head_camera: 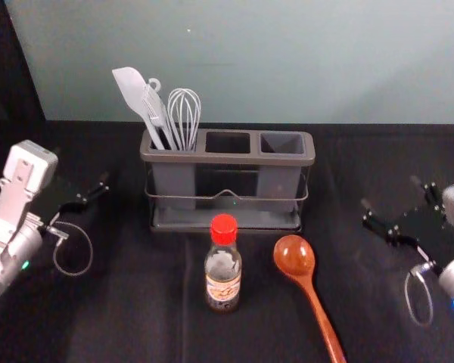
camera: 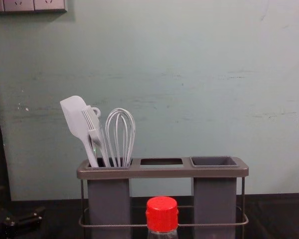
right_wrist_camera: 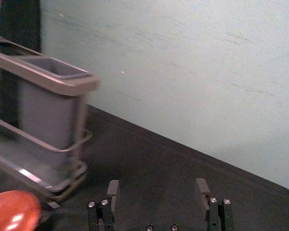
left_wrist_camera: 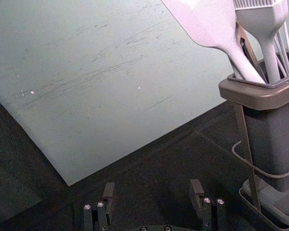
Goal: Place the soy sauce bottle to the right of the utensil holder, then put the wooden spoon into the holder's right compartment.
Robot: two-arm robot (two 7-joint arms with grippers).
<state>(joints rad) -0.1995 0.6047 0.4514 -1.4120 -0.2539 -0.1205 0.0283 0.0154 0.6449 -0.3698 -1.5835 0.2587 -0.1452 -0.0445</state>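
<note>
My left gripper (left_wrist_camera: 152,186) and right gripper (right_wrist_camera: 157,186) flank the holder (head_camera: 227,158), fingers apart; bottle (head_camera: 223,265) likely rigid, slick, grip label (head_camera: 223,289); spoon (head_camera: 294,255) probably light, stiff, grip handle (head_camera: 318,314).

No text on the bottle label (head_camera: 223,289) is legible.
</note>
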